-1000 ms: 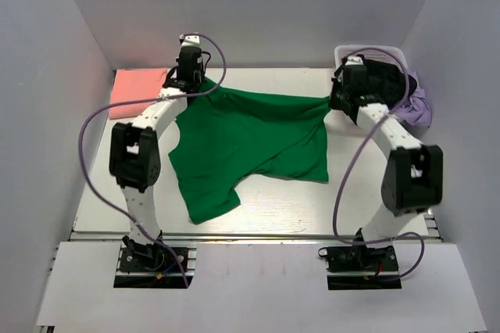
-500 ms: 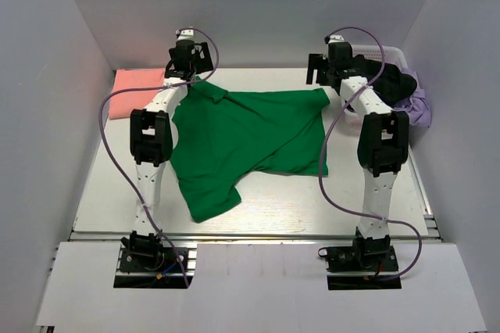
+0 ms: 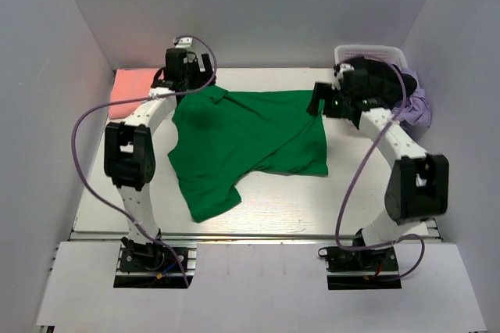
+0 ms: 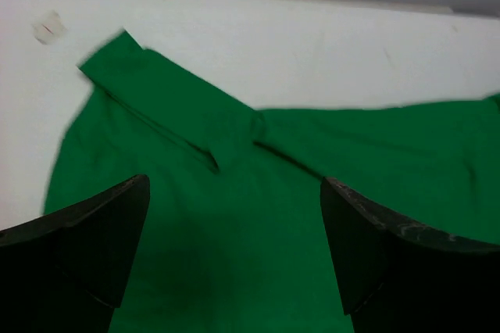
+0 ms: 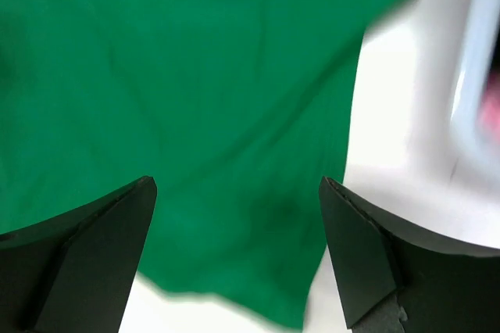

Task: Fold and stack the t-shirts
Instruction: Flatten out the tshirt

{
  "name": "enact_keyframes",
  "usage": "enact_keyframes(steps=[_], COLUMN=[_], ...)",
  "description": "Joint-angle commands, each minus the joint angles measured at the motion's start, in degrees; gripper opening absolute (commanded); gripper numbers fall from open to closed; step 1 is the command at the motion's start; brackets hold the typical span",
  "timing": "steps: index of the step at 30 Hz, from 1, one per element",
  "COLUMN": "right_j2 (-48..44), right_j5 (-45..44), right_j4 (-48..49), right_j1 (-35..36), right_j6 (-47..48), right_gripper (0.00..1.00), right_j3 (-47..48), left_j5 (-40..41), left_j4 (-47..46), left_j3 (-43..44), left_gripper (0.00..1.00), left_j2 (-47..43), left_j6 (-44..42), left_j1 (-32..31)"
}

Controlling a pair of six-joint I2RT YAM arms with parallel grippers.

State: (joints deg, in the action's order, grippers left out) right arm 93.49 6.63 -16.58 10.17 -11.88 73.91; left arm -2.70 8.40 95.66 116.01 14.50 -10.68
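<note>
gaping empty, left fingers (image 4: pixel 78 255) and right fingers (image 5: pixel 78 263) hang over the green shirt (image 3: pixel 250 134) on the white, grey-walled table (image 3: pixel 273 204).

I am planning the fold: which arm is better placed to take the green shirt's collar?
Probably left: the left claw hangs open over the far sleeve, nearer the collar; the right claw is over the shirt's opposite edge.

top: overhead from near edge, wide | wrists: close, downward | shared: green t-shirt (image 3: pixel 250 134)

The white table (image 3: pixel 266 209) bears a green t-shirt (image 3: pixel 250 137), a pink shirt (image 3: pixel 126 89) and a basket (image 3: pixel 375 51).
</note>
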Motion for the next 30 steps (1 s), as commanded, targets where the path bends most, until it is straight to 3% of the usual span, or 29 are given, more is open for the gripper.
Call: enact_keyframes(steps=[1,5,11,14,22,30], right_j2=[-5.06,-9.11,-10.96,-9.91,-8.59,-10.26], right_j5=[3.29,3.65,5.22,5.85,8.4,0.07], right_j4=[-3.89,-7.06,-5.93,-4.08,-3.19,-6.44], right_j1=[-0.07,-0.15,-0.24,-0.24,-0.33,-0.07], right_j6=[-4.12,-4.2,-3.77,-3.42,-3.85,-2.97], right_gripper=[0.9,0.9,0.9,0.9,0.74,0.78], right_j3=[-8.06,-18.59,-24.68,-25.48,-25.39,-26.97], left_j5=[-9.07,-10.91,-12.95,-12.24,-6.54,-5.12], left_j4=[-1.72,1.24,2.06,1.44,4.25,4.78], left_j3=[-10.46,-13.57,-20.41,-22.35,-24.64,-25.69], left_gripper=[1.0,1.0,1.0,1.0,1.0,1.0], left_j2=[-5.69,-5.88,-4.47,-4.47,-4.47,-4.47], left_j6=[2.55,3.6,4.13,4.13,4.13,4.13], left_j1=[-0.66,-0.66,-0.66,-0.66,-0.66,-0.66])
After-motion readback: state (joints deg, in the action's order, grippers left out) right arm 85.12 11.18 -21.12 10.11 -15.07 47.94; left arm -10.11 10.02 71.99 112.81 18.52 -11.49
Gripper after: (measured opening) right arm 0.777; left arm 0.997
